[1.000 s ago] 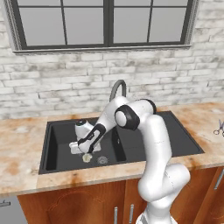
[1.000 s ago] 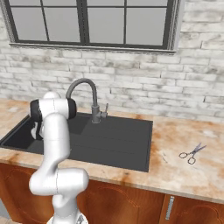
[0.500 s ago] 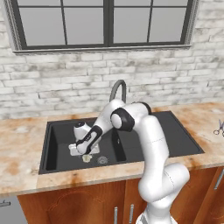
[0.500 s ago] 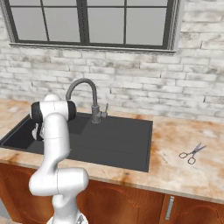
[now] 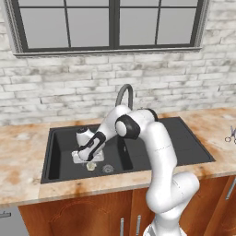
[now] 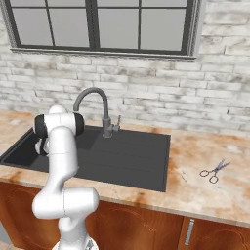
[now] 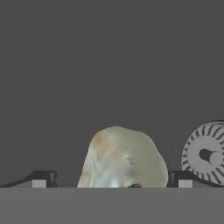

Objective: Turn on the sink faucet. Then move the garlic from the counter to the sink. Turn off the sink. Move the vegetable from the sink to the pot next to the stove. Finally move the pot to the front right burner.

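The garlic [image 7: 122, 157], an off-white bulb, lies on the floor of the black sink [image 5: 60, 147] just left of the round metal drain [image 5: 108, 168]. In the hand view the bulb sits between my two dark fingertips [image 7: 43, 179], with the drain [image 7: 205, 154] to its right. My gripper [image 5: 85, 157] is down inside the basin, open, its jaws standing on either side of the garlic [image 5: 91, 165] with a gap to each. The dark grey sink faucet [image 5: 124, 94] arches behind the arm; its thin lever [image 6: 117, 122] shows in the right base view. The pot and the stove are out of view.
The sink's flat black drainboard [image 6: 132, 158] stretches to the right of the basin. Scissors [image 6: 214, 171] lie on the mottled beige counter [image 6: 195, 190] at the right. A brick wall and window stand behind the faucet. Wooden cabinets run below.
The hand has come down into the basin, from above the garlic to around it. The jaws stayed wide. The garlic has not moved.
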Controlling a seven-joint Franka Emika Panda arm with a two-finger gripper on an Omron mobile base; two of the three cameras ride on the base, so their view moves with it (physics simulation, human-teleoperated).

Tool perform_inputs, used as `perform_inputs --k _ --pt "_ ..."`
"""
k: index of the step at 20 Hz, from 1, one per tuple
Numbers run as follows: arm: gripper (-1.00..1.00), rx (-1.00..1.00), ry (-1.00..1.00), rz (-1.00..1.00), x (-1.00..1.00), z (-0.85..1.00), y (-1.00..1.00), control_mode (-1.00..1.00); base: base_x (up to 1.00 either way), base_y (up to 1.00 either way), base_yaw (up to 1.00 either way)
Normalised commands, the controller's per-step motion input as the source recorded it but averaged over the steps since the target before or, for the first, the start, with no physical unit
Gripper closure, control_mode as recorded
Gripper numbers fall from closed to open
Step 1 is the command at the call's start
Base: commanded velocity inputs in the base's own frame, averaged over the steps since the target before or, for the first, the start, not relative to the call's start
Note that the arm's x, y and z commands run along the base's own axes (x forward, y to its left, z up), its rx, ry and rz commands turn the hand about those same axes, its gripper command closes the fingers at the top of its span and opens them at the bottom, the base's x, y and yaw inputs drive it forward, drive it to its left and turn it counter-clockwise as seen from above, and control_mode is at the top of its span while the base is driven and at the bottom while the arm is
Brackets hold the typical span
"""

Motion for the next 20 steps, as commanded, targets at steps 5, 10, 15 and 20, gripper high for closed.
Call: perform_inputs --k 5,10,15,20 --pt "-1.0 0.0 -0.04 -0.05 -0.24 -0.02 -0.06 -1.0 0.0 0.0 0.0" --pt "-1.0 0.0 -0.08 -0.03 -0.21 0.0 -0.06 -1.0 0.0 0.0 0.0" --pt "-1.0 0.0 -0.07 -0.03 -0.14 -0.06 -0.18 -1.0 0.0 0.0 0.0" --pt "-1.0 0.0 -0.02 -0.01 0.0 -0.11 -0.04 -1.0 0.0 0.0 0.0"
